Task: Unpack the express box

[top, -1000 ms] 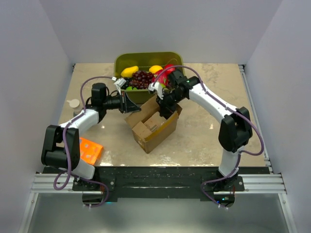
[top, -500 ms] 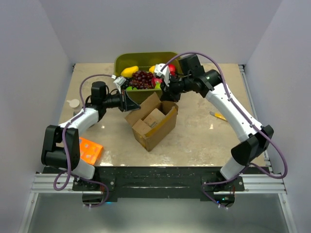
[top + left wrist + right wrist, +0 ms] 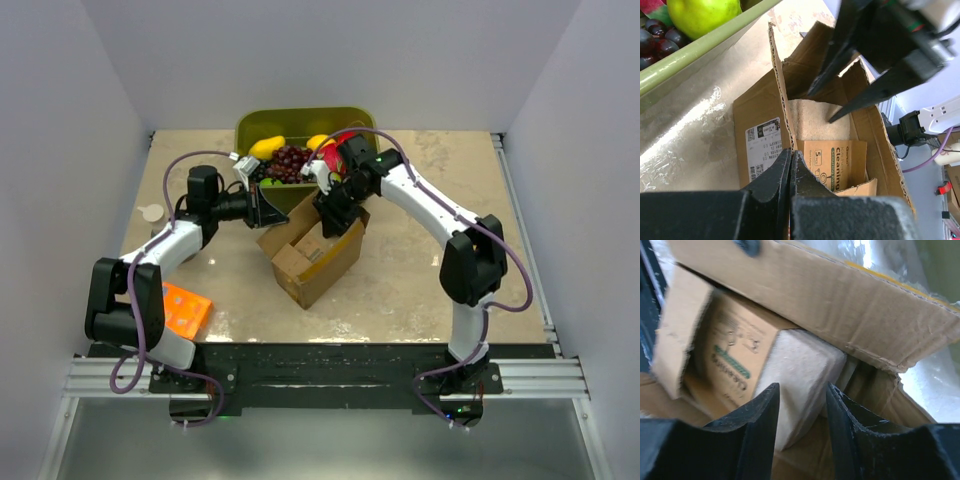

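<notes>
As I watch, one express box (image 3: 312,255) sits open mid-table before one green bin (image 3: 300,113).
My left gripper (image 3: 790,156) pinches its flap; my right gripper (image 3: 802,405), fingers spread, hangs over one pale block (image 3: 800,365) beside one printed carton (image 3: 840,160).

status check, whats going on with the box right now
Left gripper shut on express box flap. Right gripper open inside, tips over pale block, not gripped. Green fruit bin close behind.
</notes>
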{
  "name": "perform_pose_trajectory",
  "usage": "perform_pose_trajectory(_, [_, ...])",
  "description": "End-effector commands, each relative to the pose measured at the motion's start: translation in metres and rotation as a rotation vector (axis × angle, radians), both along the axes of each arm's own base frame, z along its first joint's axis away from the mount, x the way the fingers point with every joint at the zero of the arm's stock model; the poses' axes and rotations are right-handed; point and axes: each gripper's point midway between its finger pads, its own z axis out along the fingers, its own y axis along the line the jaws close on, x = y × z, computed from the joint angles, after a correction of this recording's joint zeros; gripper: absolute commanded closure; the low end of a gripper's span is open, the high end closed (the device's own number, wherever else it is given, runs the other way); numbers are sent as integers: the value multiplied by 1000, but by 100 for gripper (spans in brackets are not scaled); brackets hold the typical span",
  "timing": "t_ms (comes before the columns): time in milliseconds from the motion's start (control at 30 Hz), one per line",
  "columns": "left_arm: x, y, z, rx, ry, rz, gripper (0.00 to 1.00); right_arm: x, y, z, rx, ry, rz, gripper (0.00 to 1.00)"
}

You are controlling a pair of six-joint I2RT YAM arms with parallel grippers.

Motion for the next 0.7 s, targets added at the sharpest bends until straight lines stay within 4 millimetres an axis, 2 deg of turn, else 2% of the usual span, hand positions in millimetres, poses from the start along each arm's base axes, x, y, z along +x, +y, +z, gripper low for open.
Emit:
perform_pose_trajectory(0, [5, 0, 17, -5, -86, -5, 100, 6, -4, 5, -42, -24, -29, 53])
perform_pose_trajectory(67, [6, 0, 18, -5, -87, -4, 100, 2, -6, -6, -62, -2, -20, 52])
perform_pose_trajectory(133, [7, 0, 19, -5, -90, -2, 100, -5, -5, -14, -56, 36, -1, 55])
perform_pose_trajectory(167, [8, 0, 19, -4, -93, -3, 100, -9, -4, -20, -48, 56, 22, 66])
perform_pose_trajectory(233, [8, 0, 18, -3, -92, -2, 100, -19, 4, -18, 7, 102, 63, 76])
perform_pose_trajectory(267, [8, 1, 18, -1, -92, -2, 100, -21, 7, -16, 28, 111, 72, 84])
perform_pose_trajectory(333, [8, 1, 16, 2, -89, 0, 100, -22, 13, -8, 63, 112, 89, 94])
perform_pose_trajectory(367, [8, 1, 16, 4, -91, 1, 100, -19, 16, 5, 91, 80, 101, 99])
perform_pose_trajectory(433, [8, 1, 15, 5, -90, 2, 100, -16, 15, 21, 107, 39, 109, 100])
perform_pose_trajectory(467, [8, 1, 15, 6, -91, -1, 100, -11, 14, 44, 131, -28, 117, 100])
perform_pose_trajectory(533, [9, 1, 14, 11, -91, 2, 100, -8, 12, 68, 146, -104, 113, 100])
perform_pose_trajectory(600, [9, 2, 13, 13, -89, 3, 100, 0, 10, 105, 187, -221, 55, 100])
perform_pose_trajectory(667, [8, 2, 13, 15, -89, 0, 100, 6, 8, 128, 216, -306, 25, 100])
